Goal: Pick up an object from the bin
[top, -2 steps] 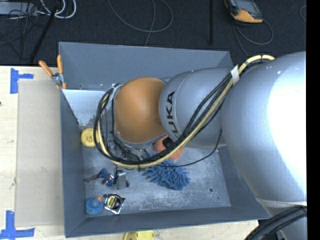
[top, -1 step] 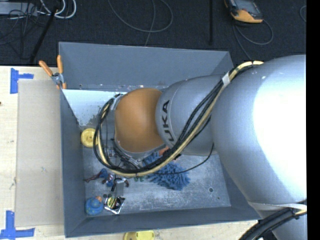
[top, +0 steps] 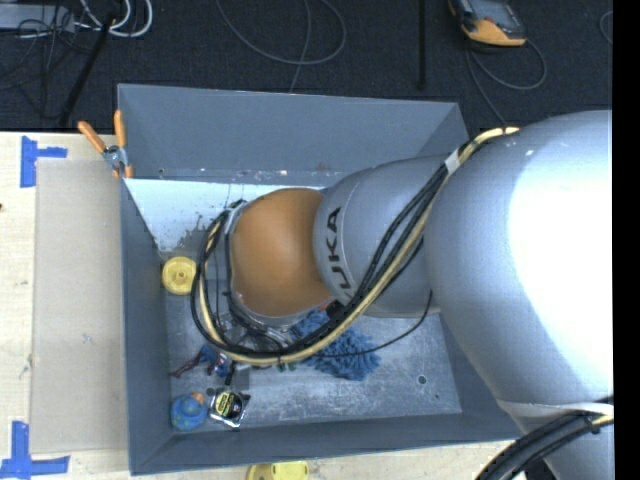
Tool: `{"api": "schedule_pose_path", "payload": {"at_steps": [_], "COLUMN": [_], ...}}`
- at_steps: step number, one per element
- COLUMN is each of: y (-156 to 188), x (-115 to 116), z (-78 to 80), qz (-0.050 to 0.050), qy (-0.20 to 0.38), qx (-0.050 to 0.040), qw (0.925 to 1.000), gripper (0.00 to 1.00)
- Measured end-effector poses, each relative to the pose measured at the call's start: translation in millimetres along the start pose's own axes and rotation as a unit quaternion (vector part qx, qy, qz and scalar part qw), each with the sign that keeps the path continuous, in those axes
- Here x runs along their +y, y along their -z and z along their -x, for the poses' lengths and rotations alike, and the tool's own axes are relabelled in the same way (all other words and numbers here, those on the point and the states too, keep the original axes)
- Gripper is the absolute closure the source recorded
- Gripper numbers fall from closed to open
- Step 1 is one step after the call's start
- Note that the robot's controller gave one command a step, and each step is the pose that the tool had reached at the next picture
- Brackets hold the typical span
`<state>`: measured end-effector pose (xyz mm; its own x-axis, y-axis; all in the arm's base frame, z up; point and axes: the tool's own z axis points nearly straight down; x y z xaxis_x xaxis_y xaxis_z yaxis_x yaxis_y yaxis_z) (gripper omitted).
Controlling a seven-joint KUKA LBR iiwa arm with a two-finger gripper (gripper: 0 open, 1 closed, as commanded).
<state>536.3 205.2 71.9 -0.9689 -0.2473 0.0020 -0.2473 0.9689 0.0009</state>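
Note:
My gripper (top: 251, 326) shows as a grey body low in the left half of the bin, under the arm's orange cover. A blue fluffy cloth (top: 347, 354) lies just to its right, partly covered by the arm. In front of it, near the bin's front left corner, lie a small black and yellow tape measure (top: 230, 405) and a blue round thing (top: 187, 411). A small dark and blue piece (top: 217, 366) sits right below the gripper. A yellow round disc (top: 180, 274) rests by the left wall.
The arm and its orange cover with looping cables hide the bin's middle and right side. Bare floor shows along the front right and in the back left corner.

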Motion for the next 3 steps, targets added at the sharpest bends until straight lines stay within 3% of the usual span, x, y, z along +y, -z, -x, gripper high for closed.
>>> {"api": "schedule_pose_path", "payload": {"at_steps": [1, 2, 3], "y": [0, 37, 153], "x": [0, -1, -9], "z": [0.0, -3.6, 13.1], "qz": [0.000, -0.001, 0.000], "qy": [-0.001, -0.003, 0.020], "qx": [0.0001, 0.0037, -0.0014], "qw": [1.0000, 1.0000, 0.9998], "gripper": [1.00, 1.00, 1.00]}}
